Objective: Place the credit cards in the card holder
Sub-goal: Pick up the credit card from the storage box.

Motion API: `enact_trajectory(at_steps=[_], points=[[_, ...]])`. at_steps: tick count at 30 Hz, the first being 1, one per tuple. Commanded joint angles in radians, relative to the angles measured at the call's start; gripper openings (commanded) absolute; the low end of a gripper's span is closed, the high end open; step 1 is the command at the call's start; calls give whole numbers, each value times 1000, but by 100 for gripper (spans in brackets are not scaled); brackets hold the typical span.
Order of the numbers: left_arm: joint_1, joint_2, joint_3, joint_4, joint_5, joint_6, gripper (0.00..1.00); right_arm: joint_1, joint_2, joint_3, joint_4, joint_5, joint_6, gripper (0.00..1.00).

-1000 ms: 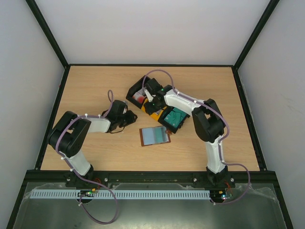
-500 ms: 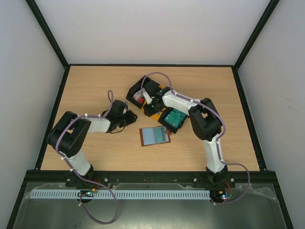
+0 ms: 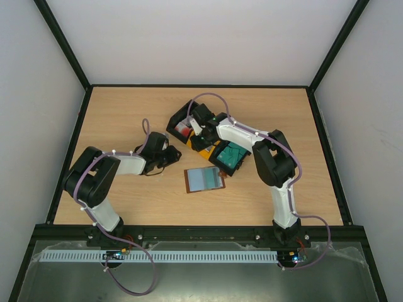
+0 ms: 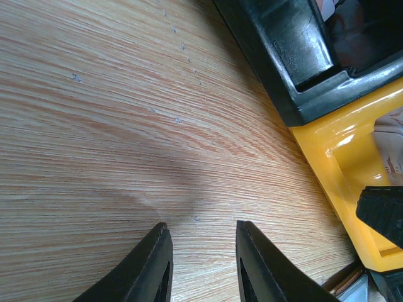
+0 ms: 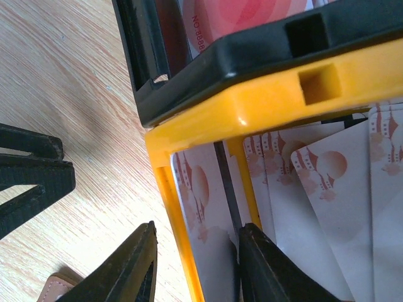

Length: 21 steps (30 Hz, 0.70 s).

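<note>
Black fingers of the right gripper point(image 5: 198, 229) are standing moderately apart, straddling the wall of the yellow bin point(image 5: 264, 107). One is sitting outside over the table point(image 5: 63, 75). The other is reaching inside over white credit cards point(image 5: 327, 189) with pink marks, possibly touching one, though the view is unclear. A black bin point(image 5: 252, 53) at eleven o'clock is holding a red-marked card point(image 5: 233, 12). Teal cards point(image 3: 230, 155) are sitting at four o'clock. The card holder point(image 3: 205, 179) is lying open at six o'clock, apart. The left gripper point(image 4: 203, 228), at eight o'clock, is hovering narrowly parted and empty.
</note>
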Motion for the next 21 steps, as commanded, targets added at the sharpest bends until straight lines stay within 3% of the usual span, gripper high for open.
enact_trajectory(at_steps=[1,13,21], points=[[2,54,-27,-102,-12,6,31,6,-40,10,-38,-6,9,33],[0,59,-28,-98,-6,9,31,6,-72,-12,-28,-10,15,30],[0,59,-32,-97,-6,8,31,6,-81,-39,-19,-2,25,19]])
